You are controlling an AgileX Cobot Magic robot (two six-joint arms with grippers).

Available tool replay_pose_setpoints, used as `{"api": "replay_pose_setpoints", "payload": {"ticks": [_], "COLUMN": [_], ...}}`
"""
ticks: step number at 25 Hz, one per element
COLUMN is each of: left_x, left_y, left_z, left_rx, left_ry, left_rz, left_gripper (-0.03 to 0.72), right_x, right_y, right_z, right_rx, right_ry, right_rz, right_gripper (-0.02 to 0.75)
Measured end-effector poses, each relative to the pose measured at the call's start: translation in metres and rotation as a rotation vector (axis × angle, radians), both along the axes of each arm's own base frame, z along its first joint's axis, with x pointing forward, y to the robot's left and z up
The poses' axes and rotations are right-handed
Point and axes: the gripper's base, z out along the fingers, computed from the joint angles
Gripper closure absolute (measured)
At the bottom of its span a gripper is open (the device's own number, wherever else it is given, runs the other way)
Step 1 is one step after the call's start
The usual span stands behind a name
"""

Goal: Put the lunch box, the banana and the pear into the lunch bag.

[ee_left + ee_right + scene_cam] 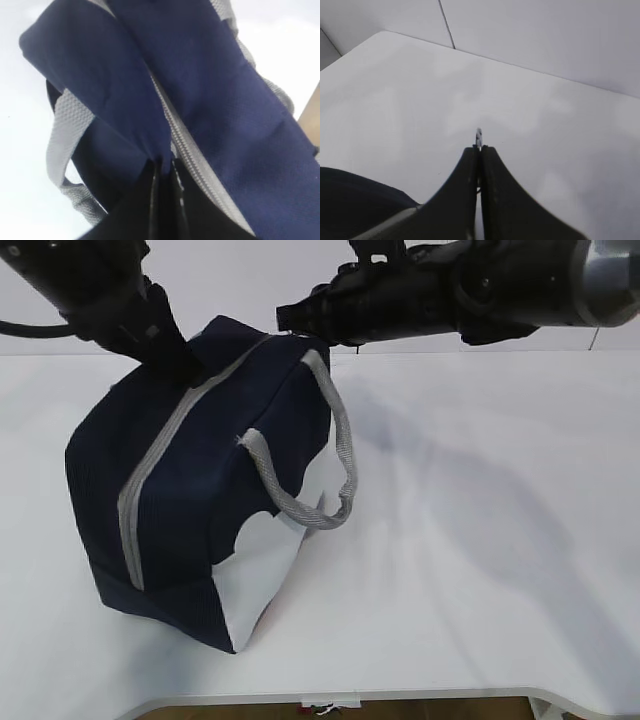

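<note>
The navy lunch bag (pixel 200 490) stands on the white table with its grey zipper (pixel 160 455) drawn shut along the top. My left gripper (pixel 190 368) is at the bag's far top end. In the left wrist view it (pixel 164 162) is shut on a fold of the bag's navy fabric (pixel 125 100), right beside the zipper (pixel 200 150). My right gripper (pixel 285 315) hovers at the bag's far upper corner. It (pixel 480 148) is shut on a small metal zipper pull (pixel 479 135) that pokes out past the tips. The lunch box, banana and pear are out of view.
A grey webbing handle (pixel 320 490) hangs down the bag's white side panel (pixel 265 570). The table's front edge (pixel 400 695) runs along the bottom of the exterior view. A white wall (pixel 545 35) stands behind the table.
</note>
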Motion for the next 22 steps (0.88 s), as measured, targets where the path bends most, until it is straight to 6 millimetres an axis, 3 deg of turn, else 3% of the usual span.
{"api": "replay_pose_setpoints", "payload": {"ticks": [11, 22], "left_x": [-0.003, -0.003], "left_y": [0.002, 0.004], "left_z": [0.002, 0.002], "left_rx": [0.020, 0.038], "left_ry": [0.000, -0.006], "left_rz": [-0.007, -0.009], "left_gripper": [0.690, 0.690], "right_x": [0.011, 0.014], "right_y": [-0.003, -0.005], "right_z": [-0.042, -0.056], "right_rx": [0.098, 0.100], "right_ry": [0.180, 0.220], "right_rz": [-0.042, -0.035], "right_gripper": [0.724, 0.724]}}
